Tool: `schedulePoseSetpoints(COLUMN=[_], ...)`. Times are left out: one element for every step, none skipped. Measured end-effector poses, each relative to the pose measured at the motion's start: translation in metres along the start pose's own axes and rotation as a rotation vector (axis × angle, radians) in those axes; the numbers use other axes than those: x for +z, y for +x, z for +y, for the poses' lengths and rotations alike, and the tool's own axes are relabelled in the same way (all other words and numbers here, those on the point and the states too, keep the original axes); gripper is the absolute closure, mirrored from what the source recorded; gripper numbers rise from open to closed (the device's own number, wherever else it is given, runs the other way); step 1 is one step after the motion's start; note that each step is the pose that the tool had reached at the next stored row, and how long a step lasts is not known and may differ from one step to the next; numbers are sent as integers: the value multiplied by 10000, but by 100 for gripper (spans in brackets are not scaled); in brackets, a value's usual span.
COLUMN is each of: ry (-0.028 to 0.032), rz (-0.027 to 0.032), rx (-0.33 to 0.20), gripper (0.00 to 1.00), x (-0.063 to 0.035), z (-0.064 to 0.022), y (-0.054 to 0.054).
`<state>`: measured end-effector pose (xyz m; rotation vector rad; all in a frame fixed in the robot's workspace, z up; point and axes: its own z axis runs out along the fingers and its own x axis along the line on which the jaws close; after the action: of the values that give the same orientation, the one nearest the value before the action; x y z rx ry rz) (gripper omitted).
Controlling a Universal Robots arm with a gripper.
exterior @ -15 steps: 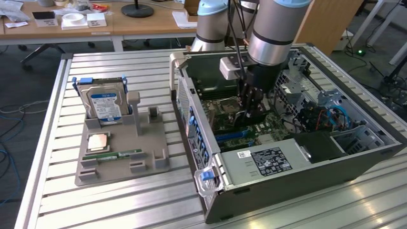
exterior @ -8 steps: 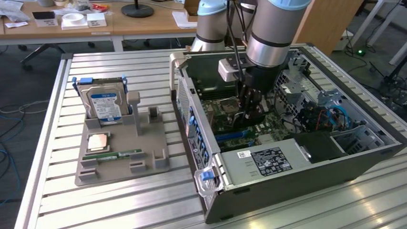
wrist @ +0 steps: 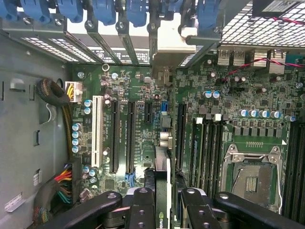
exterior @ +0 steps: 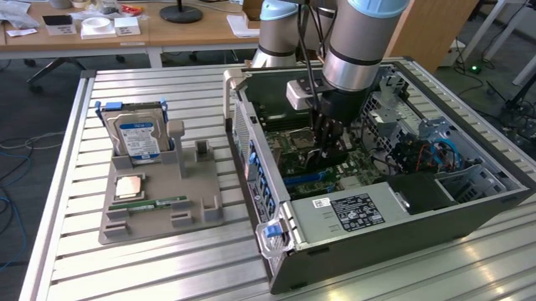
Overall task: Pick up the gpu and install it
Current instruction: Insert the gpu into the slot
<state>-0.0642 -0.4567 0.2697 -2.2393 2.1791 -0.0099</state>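
Bench (exterior: 167, 263): one.
Robot arm (exterior: 360, 37): one, bearing one hand (wrist: 167, 202) with two fingers (wrist: 142, 210).
Computer case (exterior: 402, 238): one.
Motherboard (wrist: 143, 86): one, carrying one white expansion slot (wrist: 97, 131), two long black expansion slots (wrist: 114, 138) next to the white one, and one processor socket (wrist: 251, 176).
Power supply (exterior: 352, 210): one.
gpu (wrist: 162, 176): one.
Grey parts holder (exterior: 159, 219): one.
Hard drive (exterior: 138, 138): one.
Memory stick (exterior: 149, 204): one.
Loose processor chip (exterior: 128, 187): one.
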Motion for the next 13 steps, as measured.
schedulePoseSetpoints(ry=[-1, 0, 1, 1, 1, 0, 0, 0, -1, -1, -1, -1, 0], rz=[0, 0, -2, -2, -1, 2, 2, 2, 3, 2, 2, 2, 2], rx=[0, 0, 0, 0, 0, 0, -1, 0, 0, 0, 0, 0, 0], gripper=[74, 74, 74, 74, 74, 74, 74, 74, 74, 74, 74, 74, 74], x=[0, 2, 5, 9, 12, 15, 18, 21, 23, 25, 27, 28, 29], z=[0, 0, 0, 0, 0, 1, 1, 1, 1, 1, 1, 1, 1], y=[0, 0, -1, -1, -1, 0, 0, 0, 0, 0, 0, 0, 0])
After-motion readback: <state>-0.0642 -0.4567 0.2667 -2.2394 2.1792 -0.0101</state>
